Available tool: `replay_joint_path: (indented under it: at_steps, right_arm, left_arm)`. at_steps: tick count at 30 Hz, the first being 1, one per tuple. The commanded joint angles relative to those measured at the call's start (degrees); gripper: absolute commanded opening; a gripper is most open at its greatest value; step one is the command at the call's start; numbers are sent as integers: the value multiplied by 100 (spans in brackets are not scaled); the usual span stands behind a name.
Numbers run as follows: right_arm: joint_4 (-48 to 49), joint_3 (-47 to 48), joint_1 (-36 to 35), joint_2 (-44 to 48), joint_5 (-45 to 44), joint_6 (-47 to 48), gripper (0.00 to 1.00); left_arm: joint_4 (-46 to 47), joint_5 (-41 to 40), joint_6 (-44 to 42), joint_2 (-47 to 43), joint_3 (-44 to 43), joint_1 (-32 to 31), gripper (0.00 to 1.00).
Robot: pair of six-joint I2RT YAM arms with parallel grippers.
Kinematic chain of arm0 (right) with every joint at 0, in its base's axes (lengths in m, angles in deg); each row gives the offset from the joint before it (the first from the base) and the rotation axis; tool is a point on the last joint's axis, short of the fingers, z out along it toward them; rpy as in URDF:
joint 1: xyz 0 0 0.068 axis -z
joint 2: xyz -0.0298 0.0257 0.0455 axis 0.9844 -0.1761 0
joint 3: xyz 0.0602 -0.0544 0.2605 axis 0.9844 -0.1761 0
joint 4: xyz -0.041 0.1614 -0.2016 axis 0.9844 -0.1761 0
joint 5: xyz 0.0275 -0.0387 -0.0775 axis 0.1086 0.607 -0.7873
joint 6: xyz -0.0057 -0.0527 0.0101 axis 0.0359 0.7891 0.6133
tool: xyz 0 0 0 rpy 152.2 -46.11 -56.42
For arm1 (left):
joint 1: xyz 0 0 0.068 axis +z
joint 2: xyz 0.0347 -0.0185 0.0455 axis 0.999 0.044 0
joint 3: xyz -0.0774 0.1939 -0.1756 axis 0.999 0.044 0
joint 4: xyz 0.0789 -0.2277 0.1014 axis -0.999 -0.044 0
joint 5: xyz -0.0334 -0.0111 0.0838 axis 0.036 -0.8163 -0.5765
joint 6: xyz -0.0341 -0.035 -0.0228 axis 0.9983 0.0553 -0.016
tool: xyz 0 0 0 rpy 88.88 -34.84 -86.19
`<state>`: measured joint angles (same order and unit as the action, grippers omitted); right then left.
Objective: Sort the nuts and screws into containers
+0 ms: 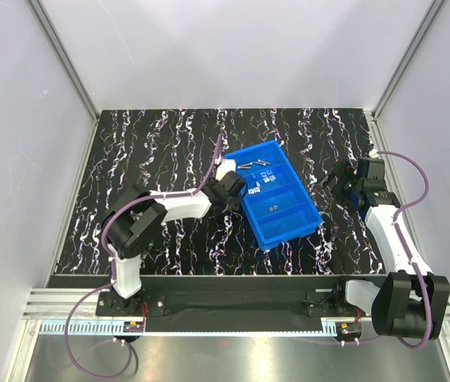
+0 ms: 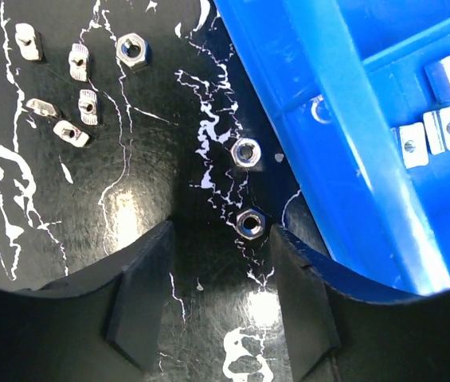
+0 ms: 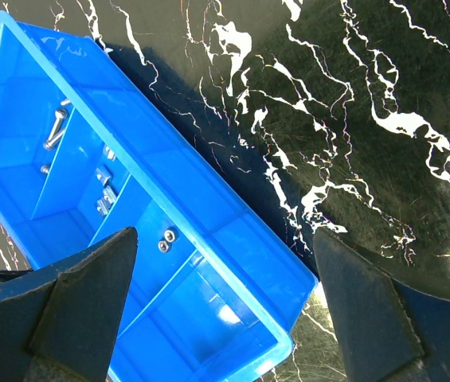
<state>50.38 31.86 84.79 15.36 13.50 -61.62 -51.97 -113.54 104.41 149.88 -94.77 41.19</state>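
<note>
Hovering over the desk (image 2: 129,199), the left fingers (image 2: 221,239) stand parted and empty; one hex nut (image 2: 250,224) lies flat just ahead of the gap, nearer the tray-side finger than its partner; a second hex nut (image 2: 246,151) lies further beyond the tips; a cluster of T-nuts (image 2: 65,87) lies well out past the other finger.

The blue tray (image 2: 344,159) has its wall just beside the tray-side finger. Risk one: closing while off-centre would likely shove the nut sideways or flick it clear rather than seat it. Risk two: that finger may catch the wall on descent and shift the tray, disturbing what is sorted. Risk three: a thin, flat nut gives little edge, so the tips may skate over it.

The right fingers (image 3: 225,239) are spread wide and empty over the desk to the right of the tray; inside the tray two hex nuts (image 3: 165,239) lie in one compartment; square nuts (image 3: 103,195) and screws (image 3: 56,127) lie in compartments beyond. Risk four: both arms working over one tray could foul each other; a release at a cross wall could land in the wrong compartment.
</note>
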Motion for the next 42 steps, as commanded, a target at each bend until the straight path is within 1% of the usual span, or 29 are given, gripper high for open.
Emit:
replay_joint_path:
  at_steps: [1,4,6,11,15,21,22,25,30,36,37,42]
  right_arm:
    - [102,10,-18,59,-105,109,100]
    - [93,10,-18,68,-122,109,100]
    - [102,10,-18,41,-105,100,100]
    - [94,19,-18,41,-96,109,100]
    - [102,10,-18,50,-96,100,100]
    - [102,10,-18,41,-96,109,100]
    - [102,10,-18,50,-96,100,100]
    - [102,1,-18,68,-113,109,100]
    - [111,-8,-18,68,-105,118,100]
    - [129,-16,-18,59,-79,100,100]
    - [129,-16,-18,50,-70,91,100]
    - [146,-8,-18,33,-26,83,100]
  left_arm:
    - [196,-293,-121,159,-280,-100,54]
    - [46,-425,-104,230,-333,-179,51]
    - [28,-469,-78,265,-316,-206,47]
    - [19,-487,-34,379,-333,-206,43]
    - [37,-487,-16,432,-342,-206,37]
    - [107,-513,46,502,-325,-206,34]
    - [125,-513,54,520,-316,-197,31]
    - [177,-513,72,529,-255,-206,28]
    - [379,-495,63,502,-79,-197,18]
    - [696,-495,63,-103,536,-197,12]
    - [818,-539,89,-200,702,-197,12]
    - [801,-566,213,-954,1090,-188,11]
